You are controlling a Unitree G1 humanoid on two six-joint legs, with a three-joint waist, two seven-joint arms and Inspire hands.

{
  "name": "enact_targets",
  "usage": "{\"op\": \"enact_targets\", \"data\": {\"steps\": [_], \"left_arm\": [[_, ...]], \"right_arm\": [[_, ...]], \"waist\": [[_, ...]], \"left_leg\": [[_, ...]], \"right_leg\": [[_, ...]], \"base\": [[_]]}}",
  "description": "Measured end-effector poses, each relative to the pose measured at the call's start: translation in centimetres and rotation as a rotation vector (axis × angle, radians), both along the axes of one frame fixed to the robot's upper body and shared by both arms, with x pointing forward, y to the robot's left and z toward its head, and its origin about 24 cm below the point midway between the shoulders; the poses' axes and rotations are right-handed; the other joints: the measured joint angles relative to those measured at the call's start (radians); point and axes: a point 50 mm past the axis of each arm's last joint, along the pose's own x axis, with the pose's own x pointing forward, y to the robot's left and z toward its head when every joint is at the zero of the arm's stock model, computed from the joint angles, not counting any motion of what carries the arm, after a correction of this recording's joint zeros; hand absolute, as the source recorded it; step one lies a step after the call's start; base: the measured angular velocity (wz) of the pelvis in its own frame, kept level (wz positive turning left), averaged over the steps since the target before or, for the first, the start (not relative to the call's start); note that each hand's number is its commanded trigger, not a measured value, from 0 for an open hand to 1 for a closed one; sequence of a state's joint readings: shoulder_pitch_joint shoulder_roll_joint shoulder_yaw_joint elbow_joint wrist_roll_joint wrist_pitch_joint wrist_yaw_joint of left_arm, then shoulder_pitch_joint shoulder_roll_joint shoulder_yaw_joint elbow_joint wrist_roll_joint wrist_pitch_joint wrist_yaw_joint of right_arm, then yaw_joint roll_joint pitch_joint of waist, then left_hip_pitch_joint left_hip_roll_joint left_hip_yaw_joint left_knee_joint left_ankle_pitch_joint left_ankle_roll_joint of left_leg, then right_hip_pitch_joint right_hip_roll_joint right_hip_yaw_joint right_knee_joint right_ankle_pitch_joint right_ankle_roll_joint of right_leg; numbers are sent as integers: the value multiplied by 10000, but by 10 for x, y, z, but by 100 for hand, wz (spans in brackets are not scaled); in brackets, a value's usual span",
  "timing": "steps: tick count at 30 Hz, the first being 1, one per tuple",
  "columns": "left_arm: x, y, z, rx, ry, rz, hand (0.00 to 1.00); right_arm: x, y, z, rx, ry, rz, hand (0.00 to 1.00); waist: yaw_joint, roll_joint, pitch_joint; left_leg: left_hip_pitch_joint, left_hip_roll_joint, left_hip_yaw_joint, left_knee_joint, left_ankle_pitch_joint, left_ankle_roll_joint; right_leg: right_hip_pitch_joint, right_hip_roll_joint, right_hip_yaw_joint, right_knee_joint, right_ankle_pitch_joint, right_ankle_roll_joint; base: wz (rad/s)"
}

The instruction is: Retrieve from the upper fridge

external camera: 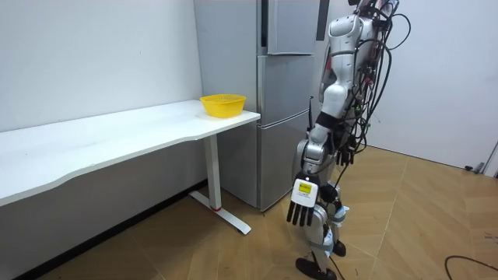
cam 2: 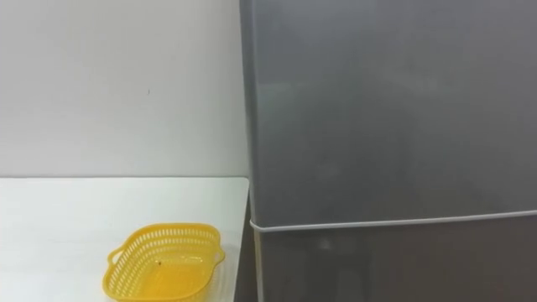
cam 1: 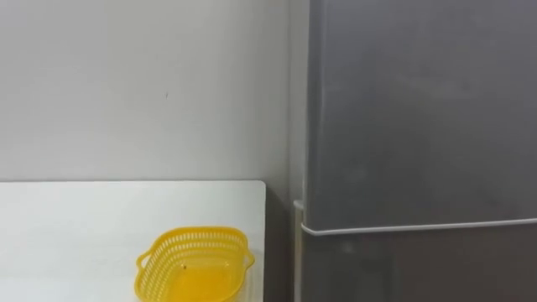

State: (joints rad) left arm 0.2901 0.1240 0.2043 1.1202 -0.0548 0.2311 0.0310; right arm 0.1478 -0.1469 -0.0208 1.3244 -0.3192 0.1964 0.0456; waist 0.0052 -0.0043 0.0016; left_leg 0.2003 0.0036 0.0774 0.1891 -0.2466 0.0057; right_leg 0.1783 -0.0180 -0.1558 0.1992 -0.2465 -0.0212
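Observation:
A grey fridge [cam 1: 419, 109] stands in front of me with its doors closed. A pale seam [cam 1: 419, 226] runs between the upper door and the one below it. In the room view I stand upright facing the fridge [external camera: 288, 93], a step away from it. My left hand [external camera: 302, 206] hangs at my side near knee height, with its fingers straight and nothing in it. It is level with the lowest fridge door and apart from it.
A yellow slatted basket [cam 1: 195, 265] sits empty at the near right corner of a long white table [cam 1: 84, 218], which stands against the wall just left of the fridge. The floor around me is wooden [external camera: 420, 210].

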Motion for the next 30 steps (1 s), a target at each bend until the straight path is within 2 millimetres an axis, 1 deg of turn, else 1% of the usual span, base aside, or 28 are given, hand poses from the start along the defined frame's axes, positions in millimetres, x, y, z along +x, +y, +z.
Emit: {"op": "enact_targets", "data": {"steps": [3,7,9,10,12,14,16,17,20,21,22,23,25,26,27,28,29,30], "left_arm": [[-3,4,1,469,-201,1067,0],[2,7,2,800,-674,2814,0],[4,8,2,935,-793,3082,0],[7,10,2,1104,-910,3284,0],[14,16,4,1389,-1256,3567,0],[24,23,8,1681,-1796,3737,0],[41,33,14,2146,-2742,3727,0],[45,35,16,2241,-2968,3726,0],[69,46,25,2613,-4002,3555,0],[83,50,32,2852,-4549,3460,0],[97,53,38,3123,-5144,3386,0],[101,55,42,3287,-5416,3362,0],[121,62,58,3982,-6453,3313,0],[126,64,64,4143,-6761,3296,0],[138,67,76,4456,-7462,3281,0],[148,69,87,4799,-8137,3280,0],[156,71,96,5089,-8685,3309,0],[160,71,100,5218,-8916,3338,0]], "right_arm": [[0,0,0,-10,-14,-40,0],[3,-1,0,-35,-82,-22,0],[3,-1,0,-36,-98,-5,0],[3,-1,0,-33,-97,-4,0],[2,-2,0,-33,-89,-144,0],[4,-3,1,-57,-210,-397,0],[6,-5,1,-74,-377,-358,0],[6,-5,1,-76,-428,-338,0],[10,-6,1,-4,-603,-224,0],[11,-7,1,27,-653,-265,0],[12,-11,2,1,-769,-370,0],[13,-13,3,-51,-831,-457,0],[16,-20,5,-184,-1126,-483,0],[16,-21,6,-205,-1176,-464,0],[17,-23,6,-249,-1263,-419,0],[19,-25,7,-277,-1377,-380,0],[21,-26,7,-300,-1478,-336,0],[22,-27,8,-307,-1532,-319,0]], "waist": [[-1,35,1],[41,133,1],[83,165,-7],[188,178,-6],[252,188,-12],[289,187,-16],[316,178,-17],[324,185,-22],[295,207,-28],[304,258,-63],[325,233,-36],[326,243,-40],[304,284,-52],[299,302,-58],[300,237,-27],[307,254,-34],[306,220,-10],[301,216,-6]], "left_leg": [[-23,0,-2,-5,0,0],[-20,0,-33,-13,0,0],[-32,1,-31,-12,0,0],[-49,6,-29,-13,0,0],[-71,7,-30,-15,0,0],[-134,2,-81,-19,0,0],[-159,-7,-129,-17,1,1],[-156,-9,-128,-16,1,1],[-197,-7,-178,4,1,1],[-249,-19,-251,20,1,1],[-246,-18,-252,20,2,1],[-244,-19,-254,20,2,1],[-220,-19,-285,18,2,1],[-221,-18,-293,18,2,1],[-220,-12,-269,10,3,0],[-226,-7,-245,1,3,0],[-253,-9,-257,-4,3,0],[-263,-11,-257,-6,3,0]], "right_leg": [[21,-13,-113,-13,0,1],[12,-15,-137,22,0,0],[-33,-17,-132,45,-1,-1],[-67,-14,-123,54,-1,-1],[-90,-13,-122,65,-2,0],[-152,-14,-150,81,1,2],[-186,-38,-240,120,1,3],[-178,-40,-239,122,1,3],[-158,-40,-317,75,12,-1],[-197,-48,-360,79,12,-1],[-222,-47,-359,79,13,-1],[-214,-47,-359,78,13,-1],[-199,-45,-354,73,13,-1],[-200,-42,-355,74,13,-2],[-200,-31,-340,108,14,-3],[-208,-6,-323,131,14,-4],[-211,-12,-321,131,11,-6],[-215,-12,-313,131,8,-7]], "base": [[9],[2],[0],[0],[0],[7],[8],[0],[5],[11],[8],[0],[0],[0],[0],[-3],[0],[-4]]}}
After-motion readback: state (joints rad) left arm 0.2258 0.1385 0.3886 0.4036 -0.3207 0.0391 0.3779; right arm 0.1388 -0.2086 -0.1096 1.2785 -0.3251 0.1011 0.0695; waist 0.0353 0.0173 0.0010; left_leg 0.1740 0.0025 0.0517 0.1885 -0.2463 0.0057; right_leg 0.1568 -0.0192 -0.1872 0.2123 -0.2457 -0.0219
